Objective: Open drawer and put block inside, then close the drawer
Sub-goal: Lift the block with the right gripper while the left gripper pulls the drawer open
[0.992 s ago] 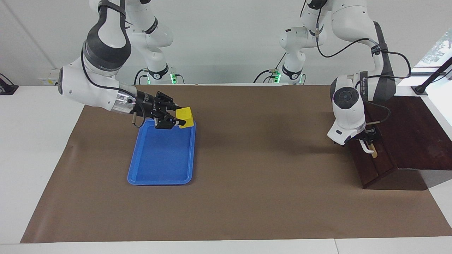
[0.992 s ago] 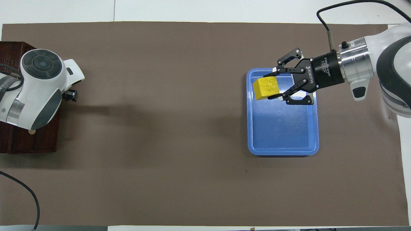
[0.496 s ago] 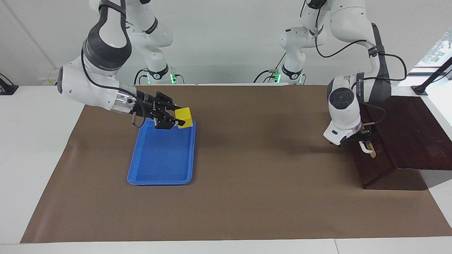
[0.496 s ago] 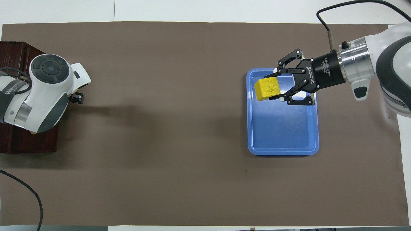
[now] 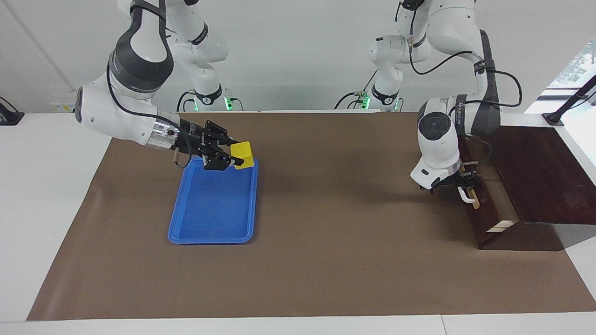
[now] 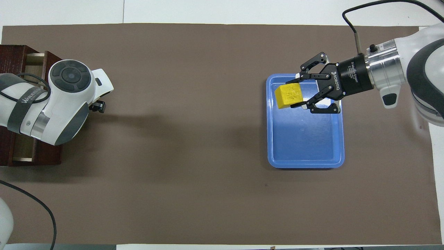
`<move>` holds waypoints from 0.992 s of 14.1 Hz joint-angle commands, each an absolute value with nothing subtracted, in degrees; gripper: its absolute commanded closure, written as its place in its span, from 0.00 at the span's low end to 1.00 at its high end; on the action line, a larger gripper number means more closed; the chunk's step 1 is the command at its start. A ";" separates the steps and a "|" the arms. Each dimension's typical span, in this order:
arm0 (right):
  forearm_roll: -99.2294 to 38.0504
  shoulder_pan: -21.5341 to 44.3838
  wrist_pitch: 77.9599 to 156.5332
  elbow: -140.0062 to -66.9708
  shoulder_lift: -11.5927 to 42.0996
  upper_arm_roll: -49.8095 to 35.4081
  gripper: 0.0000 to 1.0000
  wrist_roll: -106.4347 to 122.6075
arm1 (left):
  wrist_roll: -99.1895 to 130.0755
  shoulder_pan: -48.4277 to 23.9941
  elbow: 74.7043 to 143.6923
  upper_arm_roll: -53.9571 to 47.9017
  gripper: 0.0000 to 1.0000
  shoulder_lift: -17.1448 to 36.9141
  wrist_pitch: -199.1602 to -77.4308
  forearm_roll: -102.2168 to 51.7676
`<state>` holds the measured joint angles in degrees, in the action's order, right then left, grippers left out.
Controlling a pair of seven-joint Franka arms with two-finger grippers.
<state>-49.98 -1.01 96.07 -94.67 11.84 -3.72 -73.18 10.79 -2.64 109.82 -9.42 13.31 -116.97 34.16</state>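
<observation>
The dark wooden drawer (image 5: 482, 223) stands pulled out a little from its box (image 5: 535, 172) at the left arm's end of the table. A strip of its pale interior (image 6: 24, 149) shows in the overhead view. My left gripper (image 5: 462, 185) is at the drawer's front, open at the white bar handle (image 5: 467, 195). My right gripper (image 5: 236, 158) is shut on the yellow block (image 5: 243, 152) and holds it in the air over one end of the blue tray (image 5: 209, 218). The block (image 6: 288, 96) also shows in the overhead view.
A brown mat (image 5: 335, 260) covers the table. The blue tray (image 6: 305, 146) lies toward the right arm's end and holds nothing else. A black cable (image 6: 31, 205) runs by the left arm's end of the mat.
My left gripper has drawn the handle away from the box, and the drawer has slid out a little, baring its pale interior. My right gripper holds the block almost still.
</observation>
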 commanded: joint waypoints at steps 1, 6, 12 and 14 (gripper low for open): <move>-48.60 -1.32 95.01 -93.87 11.60 -3.96 1.00 -75.06 | 11.25 -4.66 110.92 -9.14 0.00 12.39 -116.89 30.94; -48.60 -1.32 95.27 -93.87 11.60 -3.96 1.00 -75.15 | 11.25 -6.67 110.83 -9.14 0.00 12.39 -116.81 29.97; -48.60 -1.23 98.61 -93.87 11.69 -3.96 1.00 -76.20 | 11.25 -8.43 110.48 -9.14 0.00 12.39 -116.10 28.04; -48.60 -1.23 98.88 -93.87 11.78 -3.96 1.00 -76.20 | 11.34 -8.79 110.39 -9.14 0.00 12.39 -115.93 27.51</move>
<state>-49.98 -1.03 98.25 -94.56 11.84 -3.69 -74.28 10.79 -6.54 109.77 -9.33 12.85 -116.62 30.02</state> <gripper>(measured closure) 0.449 0.000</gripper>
